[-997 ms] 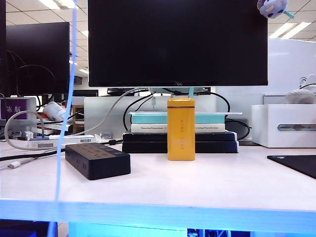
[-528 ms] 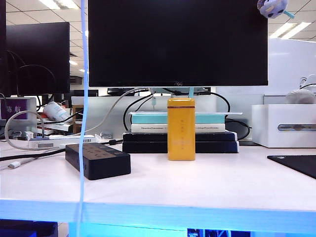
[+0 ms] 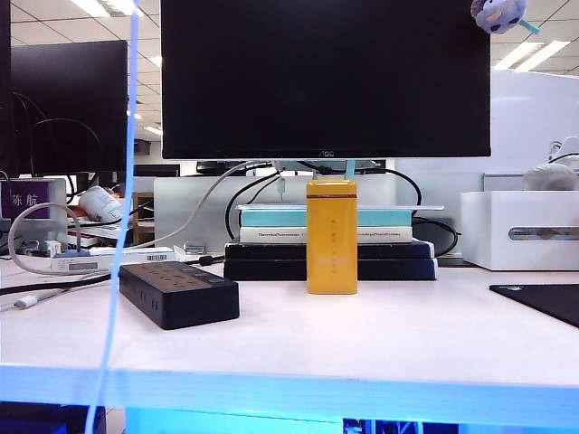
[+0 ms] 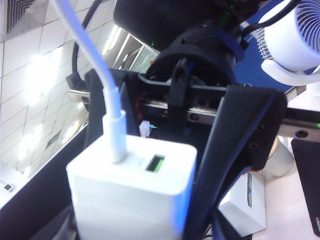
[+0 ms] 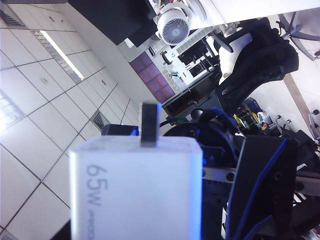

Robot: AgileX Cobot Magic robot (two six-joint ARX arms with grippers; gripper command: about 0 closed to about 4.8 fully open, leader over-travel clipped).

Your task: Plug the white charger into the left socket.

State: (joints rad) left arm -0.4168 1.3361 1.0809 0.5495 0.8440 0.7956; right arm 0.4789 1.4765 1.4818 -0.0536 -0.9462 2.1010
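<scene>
A wide black flat-screen monitor [image 3: 326, 77] fills the upper middle of the exterior view above the white tabletop [image 3: 362, 339]. The black brick-shaped plastic power strip [image 3: 179, 292] lies at lower left, its left socket [image 3: 149, 269] uncovered, and a tall yellow metal tin [image 3: 331, 237] stands at centre. The white rectangular plastic charger [image 4: 132, 192] is off the table, seen only by the wrist cameras. The right gripper [image 5: 200, 215] grasps it, prong end out. The left gripper [image 4: 165, 215] sits around its port end, but whether it is clamped I cannot tell. The charger's thin white cable [image 3: 118, 226] hangs blurred at left.
</scene>
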